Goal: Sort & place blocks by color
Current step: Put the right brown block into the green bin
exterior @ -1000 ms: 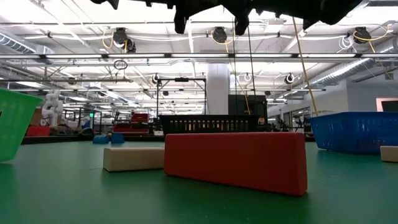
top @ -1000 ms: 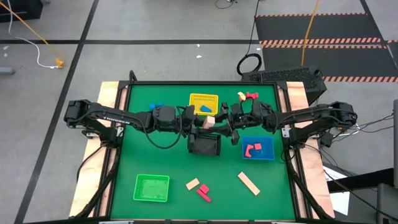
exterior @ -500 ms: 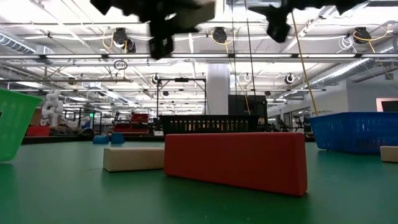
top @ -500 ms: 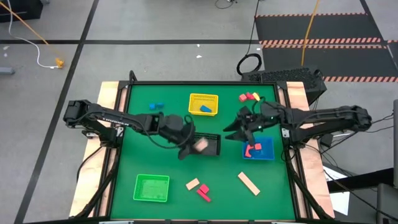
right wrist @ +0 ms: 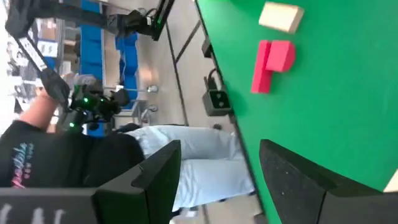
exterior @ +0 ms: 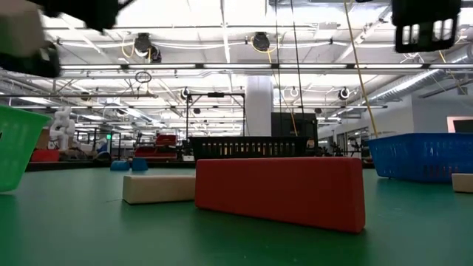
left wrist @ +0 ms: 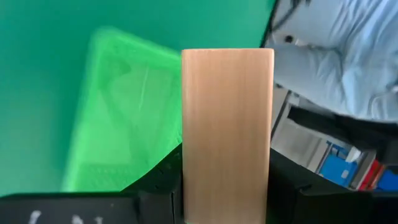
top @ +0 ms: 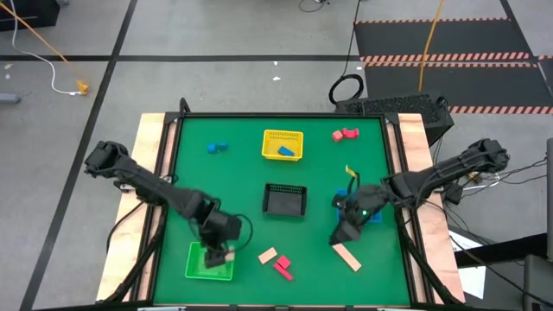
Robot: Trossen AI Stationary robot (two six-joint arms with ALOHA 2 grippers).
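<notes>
Green surface (top: 242, 173), wood strips down both sides, four baskets on it: green one (top: 210, 261) near-left, black one (top: 285, 199) centre, yellow one (top: 282, 144) far centre, blue one (top: 370, 210) right, mostly hidden under the right arm.

Left arm reaches in from the left side. Left pincer (top: 216, 251) hangs over the green basket's right half. In the left wrist view it is clamped on a pale wood bar (left wrist: 227, 134), long axis running straight out along the fingers, with the green basket (left wrist: 121, 118) to the left of the bar. Judgement: a release here turns on whether the bar's end is inside the rim; from above it looks so, but close to the right wall.

Right arm comes in from the right side. Right pincer (top: 347, 234) sits just off the near-left corner of the blue basket, fingers about half open and empty in the right wrist view. A long wood bar (top: 346, 254) lies just below it, diagonal, near the surface's front-right; this arm is clearly the nearer one. Open room all round that bar.

Loose pieces on the near side: a short wood block (top: 267, 255) touching or just beside a red bar and a red cube. Far side: two small blue blocks (top: 216, 148) left, red blocks (top: 343, 134) right, a blue piece (top: 286, 151) in the yellow basket.
</notes>
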